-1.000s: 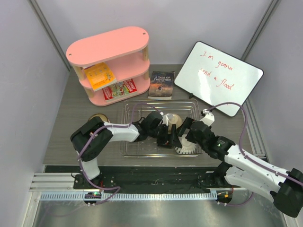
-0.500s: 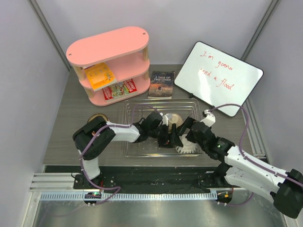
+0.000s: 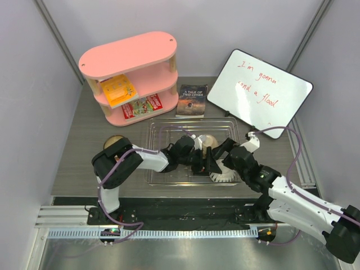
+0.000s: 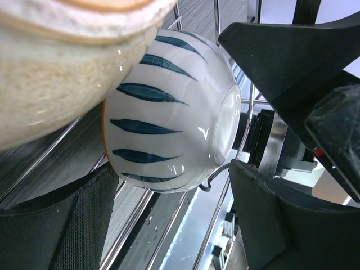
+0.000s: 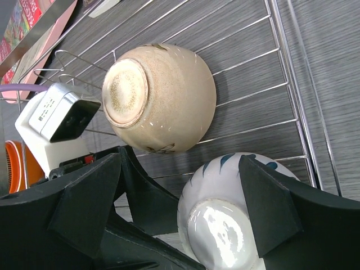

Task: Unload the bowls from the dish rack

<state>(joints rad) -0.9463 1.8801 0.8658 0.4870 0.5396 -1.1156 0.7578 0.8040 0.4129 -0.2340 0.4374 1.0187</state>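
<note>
Left of the rack [image 3: 169, 125], what looked like a lone bowl [image 3: 114, 140] sat out on the bench [image 3: 79, 163], half hidden by the arm. Inside the rack, the left gripper [image 4: 174, 174] was spread wide either side of the white bowl [image 4: 169, 124], no grip taken. Beige bowl [image 5: 160, 98] lay tipped on the bars just beside it. Right gripper [image 5: 180, 160] was also wide, at the same white bowl.

Step judged: pick of the white bowl. The next move needed one gripper to close on it and the other to back off, to avoid a clash.
</note>
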